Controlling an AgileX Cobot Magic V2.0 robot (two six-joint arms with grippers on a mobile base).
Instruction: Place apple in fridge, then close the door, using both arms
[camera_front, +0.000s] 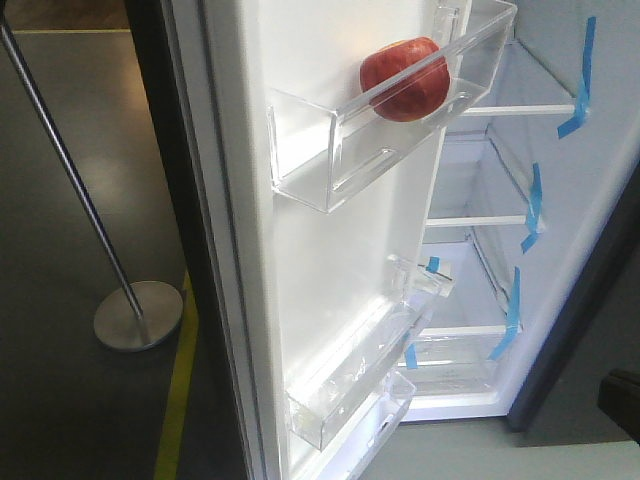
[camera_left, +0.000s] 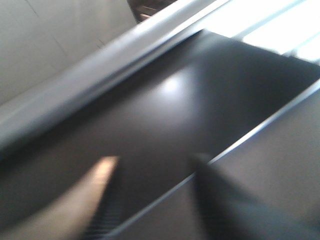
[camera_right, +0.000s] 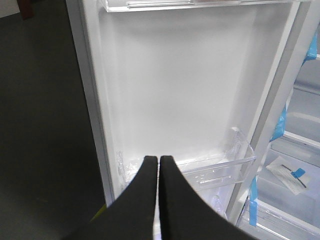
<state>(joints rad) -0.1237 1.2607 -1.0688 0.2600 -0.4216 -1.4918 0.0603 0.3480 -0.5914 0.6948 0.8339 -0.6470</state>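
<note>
Apple: the small glossy red apple with yellow patches (camera_front: 404, 79) sits in the upper clear plastic door bin (camera_front: 330, 170), resting against its front wall.
Fridge: the tall fridge with a white inside (camera_front: 480, 250) stands open, its shelves marked with strips of blue tape (camera_front: 535, 200).
Door: the tall door with a white inner lining (camera_front: 330, 270) is swung wide open; lower clear bins hang further down it.
Right hand: the black right hand (camera_right: 159, 161) points at the door's inner lining above a lower bin, its two fingers pressed together with only a hairline gap, holding nothing.
Left hand: the left wrist view is badly blurred; dark finger shapes show at the bottom edge before a dark grey panel (camera_left: 165, 120), and I cannot tell how far that hand is open or whether it holds anything.
Floor: a metal stanchion with a round base (camera_front: 138, 315) stands to the left of the door on the dark floor.
Step in hand: placing looks done; closing the door is what remains.
Next move: probably a hand must get behind the door's outer face or edge and push it round toward the fridge, clear of the bins.
</note>
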